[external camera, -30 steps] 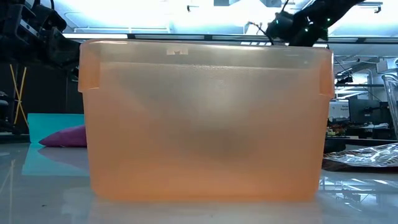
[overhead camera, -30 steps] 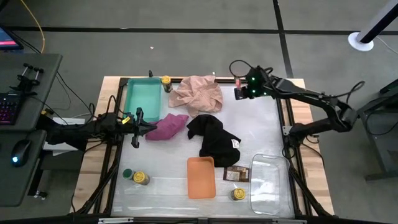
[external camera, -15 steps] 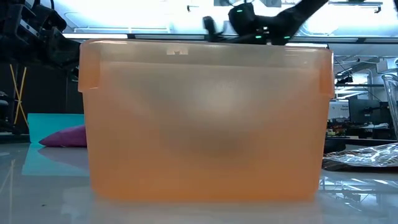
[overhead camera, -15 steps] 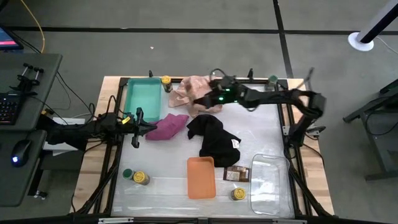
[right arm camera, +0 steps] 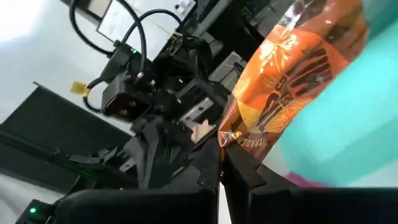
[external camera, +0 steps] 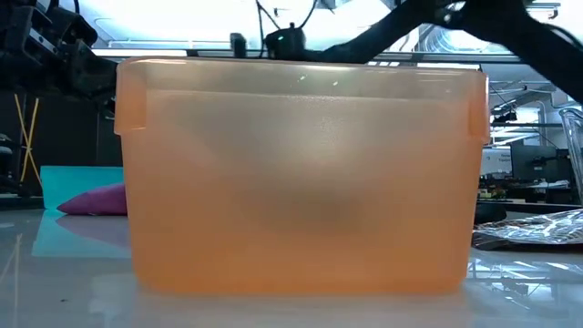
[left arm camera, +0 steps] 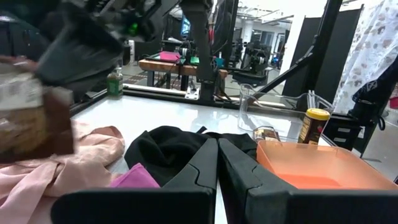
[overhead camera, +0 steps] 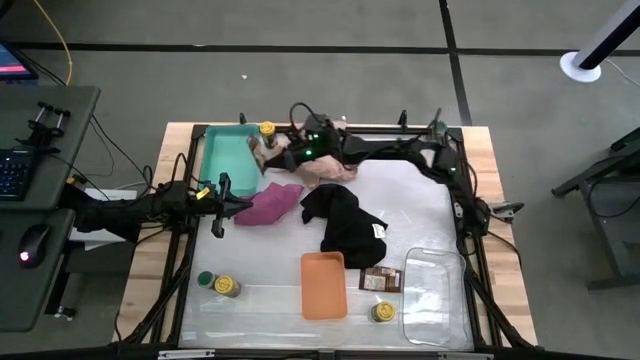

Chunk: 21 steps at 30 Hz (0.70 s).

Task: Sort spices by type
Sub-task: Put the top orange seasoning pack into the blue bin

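Note:
My right gripper [overhead camera: 266, 156] reaches along the table's far edge to the right rim of the teal tray [overhead camera: 230, 157] and is shut on a flat orange-red packet [right arm camera: 292, 62]. The left wrist view shows that packet [left arm camera: 28, 118] blurred and off the table. My left gripper [overhead camera: 222, 196] waits shut at the left edge, beside the magenta cloth [overhead camera: 270, 203]. One yellow-lidded jar [overhead camera: 267, 130] stands by the teal tray's far corner. A green-lidded jar [overhead camera: 205, 279] and a yellow-lidded one [overhead camera: 227, 287] stand near left. Brown packets [overhead camera: 378, 280] and another yellow-lidded jar [overhead camera: 382, 312] lie near the clear tray. My right gripper pinches the orange-red packet by a lower corner [right arm camera: 235, 135] between its two fingers. The packet is lifted clear and juts out beyond the fingertips, over the teal tray's [right arm camera: 348, 118] edge.
A pink cloth [overhead camera: 322, 150] lies under the right arm and a black cloth [overhead camera: 345, 222] sits mid-table. The orange tray [overhead camera: 323, 285] and clear tray [overhead camera: 435, 290] stand near the front edge. In the low view the orange tray [external camera: 301, 173] hides most of the table.
The right arm has swung along the far edge from the table's far right corner toward the left, carrying the packet over the pink cloth to the teal tray's rim. Its gripper has stayed shut on the packet.

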### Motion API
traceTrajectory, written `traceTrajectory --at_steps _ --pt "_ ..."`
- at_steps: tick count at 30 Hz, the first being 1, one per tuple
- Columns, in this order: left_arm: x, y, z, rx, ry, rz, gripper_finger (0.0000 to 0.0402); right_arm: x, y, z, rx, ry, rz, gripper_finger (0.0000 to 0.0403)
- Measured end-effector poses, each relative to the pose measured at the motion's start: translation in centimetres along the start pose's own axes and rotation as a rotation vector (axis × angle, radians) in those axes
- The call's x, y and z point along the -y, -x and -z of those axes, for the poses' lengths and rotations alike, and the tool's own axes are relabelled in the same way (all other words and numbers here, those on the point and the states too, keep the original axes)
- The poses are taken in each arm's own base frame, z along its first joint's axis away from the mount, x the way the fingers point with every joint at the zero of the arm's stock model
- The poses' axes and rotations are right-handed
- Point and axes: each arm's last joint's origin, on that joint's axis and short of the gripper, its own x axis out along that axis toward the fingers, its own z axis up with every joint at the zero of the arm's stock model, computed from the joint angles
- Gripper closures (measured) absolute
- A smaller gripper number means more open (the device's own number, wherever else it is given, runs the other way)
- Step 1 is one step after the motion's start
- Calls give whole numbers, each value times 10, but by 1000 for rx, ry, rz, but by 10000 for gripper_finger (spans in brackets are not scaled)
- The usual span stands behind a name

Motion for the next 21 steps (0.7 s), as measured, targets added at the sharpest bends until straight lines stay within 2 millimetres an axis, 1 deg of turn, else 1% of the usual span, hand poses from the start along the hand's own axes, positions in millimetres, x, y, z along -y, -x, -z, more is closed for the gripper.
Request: traceTrajectory --at_steps 5,9,11,14,17,19,21 --pt "0 0 0 0 0 0 401 18 -30 1 -14 -28 -41 403" --pt "0 0 0 0 0 0 401 30 -50 4 -7 -61 -56 403" --pt "0 0 0 0 0 0 401 35 -58 7 26 -87 -31 403" --pt "0 0 0 0 0 0 401 41 -67 13 107 -129 55 396" --pt "0 0 0 0 0 0 401 41 -71 18 170 -135 134 373" --pt "0 0 0 0 0 0 401 40 -71 18 186 -95 152 348" --pt "0 0 0 0 0 0 401 40 -71 18 190 -91 155 315"
